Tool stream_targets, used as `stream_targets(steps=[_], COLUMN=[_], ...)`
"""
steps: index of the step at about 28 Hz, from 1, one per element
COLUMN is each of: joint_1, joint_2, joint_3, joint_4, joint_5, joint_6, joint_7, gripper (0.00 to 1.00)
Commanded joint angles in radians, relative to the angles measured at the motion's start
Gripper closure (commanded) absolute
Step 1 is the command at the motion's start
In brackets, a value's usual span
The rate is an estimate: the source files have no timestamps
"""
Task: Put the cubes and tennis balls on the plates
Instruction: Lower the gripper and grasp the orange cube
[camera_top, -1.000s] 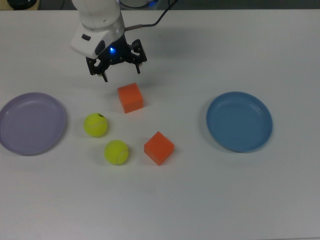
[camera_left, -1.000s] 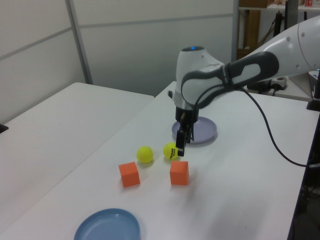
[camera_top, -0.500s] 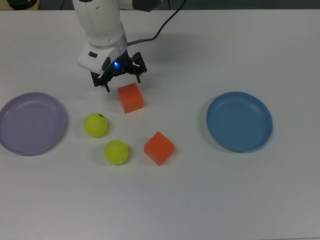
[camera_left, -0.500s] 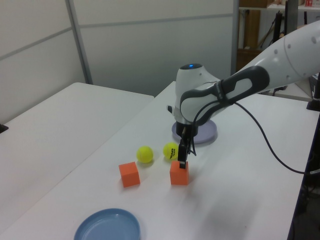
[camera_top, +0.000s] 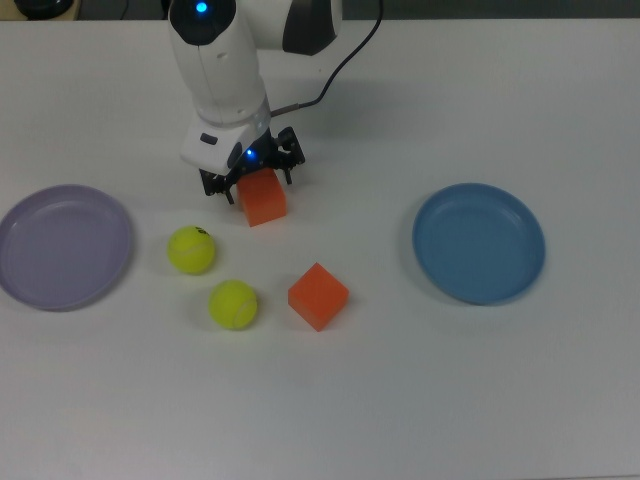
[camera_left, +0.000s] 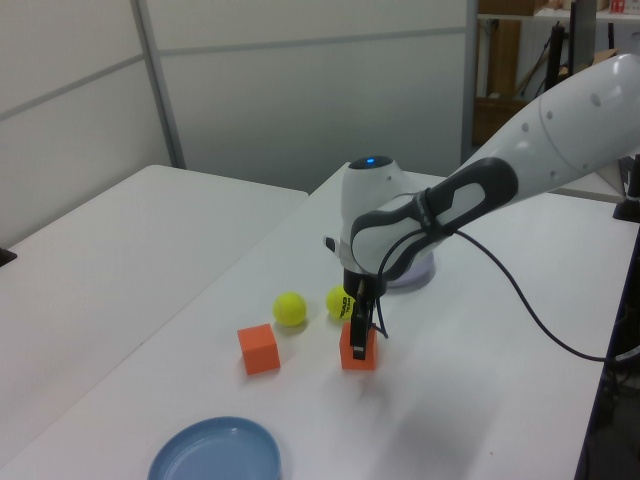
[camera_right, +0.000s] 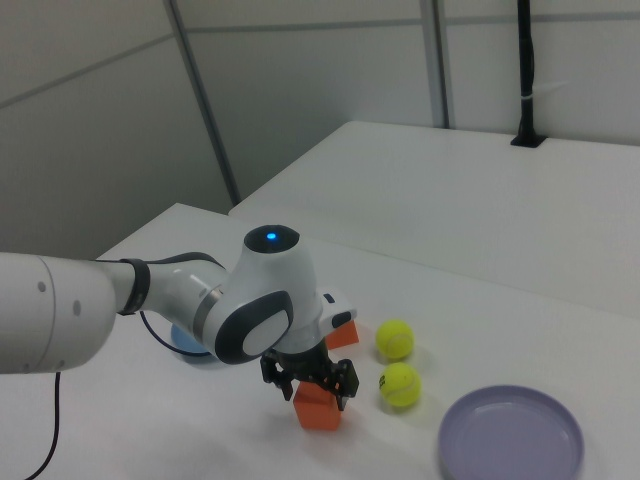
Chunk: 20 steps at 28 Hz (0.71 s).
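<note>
The white table (camera_top: 420, 400) lies bare all round the cluster, with the lavender plate (camera_top: 60, 245) at the top view's left edge and the blue plate (camera_top: 479, 242) well apart at the top view's right. The gripper (camera_top: 252, 180) is down over the upper orange cube (camera_top: 264, 199), fingers spread wide and straddling it, not clamped. The other orange cube (camera_top: 318, 296) and two tennis balls (camera_top: 191, 250) (camera_top: 233, 304) sit near on the table.

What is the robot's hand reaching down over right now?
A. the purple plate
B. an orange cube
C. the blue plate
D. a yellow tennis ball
B. The hand sits right over the orange cube with a finger on each side of it, while the tennis balls and both plates lie apart from it.
</note>
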<state>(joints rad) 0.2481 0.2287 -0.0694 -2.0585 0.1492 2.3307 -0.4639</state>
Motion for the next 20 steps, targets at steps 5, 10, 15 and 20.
stream_targets(steps=[5, 10, 15, 20], joint_1=[0.004, 0.004, 0.004, 0.005], joint_2=[0.020, 0.009, -0.032, -0.034], joint_3=[0.003, 0.008, 0.028, 0.088], joint_4=[0.001, 0.006, 0.029, 0.164], joint_5=[-0.020, -0.017, -0.016, -0.016], joint_6=[0.044, 0.039, -0.011, -0.152], joint_7=[0.005, 0.053, 0.102, 0.207], gripper=[0.31, 0.99, 1.00, 1.00])
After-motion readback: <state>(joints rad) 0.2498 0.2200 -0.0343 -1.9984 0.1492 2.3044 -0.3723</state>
